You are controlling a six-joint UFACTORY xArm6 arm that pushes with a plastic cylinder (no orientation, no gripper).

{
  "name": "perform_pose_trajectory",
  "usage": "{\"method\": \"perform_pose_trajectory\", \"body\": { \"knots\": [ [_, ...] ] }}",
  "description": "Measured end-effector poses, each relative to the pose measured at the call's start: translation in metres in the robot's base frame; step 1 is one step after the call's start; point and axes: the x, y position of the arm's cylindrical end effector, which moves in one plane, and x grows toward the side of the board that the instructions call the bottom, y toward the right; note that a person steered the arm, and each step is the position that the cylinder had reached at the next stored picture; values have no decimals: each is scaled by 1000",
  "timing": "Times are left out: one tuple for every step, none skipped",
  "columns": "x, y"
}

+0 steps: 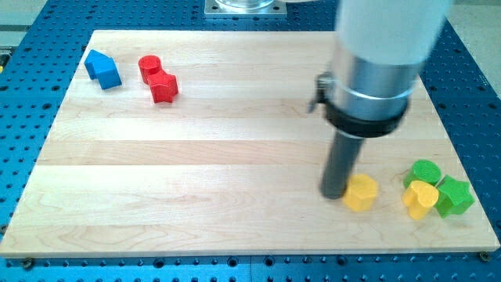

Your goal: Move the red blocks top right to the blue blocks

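Two red blocks sit at the view's top left: a red cylinder point(149, 67) and a red star-like block point(164, 86) touching it just below right. A blue block point(102, 69), which may be two blue pieces pressed together, lies left of them. My tip point(334, 193) rests on the board at the view's lower right, far from the red and blue blocks, right beside the left side of a yellow hexagonal block point(361, 193).
A yellow heart-like block point(420, 199), a green cylinder point(426, 171) and a green star-like block point(454, 196) cluster near the board's lower right edge. The wooden board point(196, 172) lies on a blue perforated table point(23, 94).
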Motion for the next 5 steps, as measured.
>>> {"method": "perform_pose_trajectory", "body": {
  "knots": [
    [-1, 38],
    [-1, 39],
    [-1, 8],
    [-1, -51],
    [2, -77]
  ]
}}
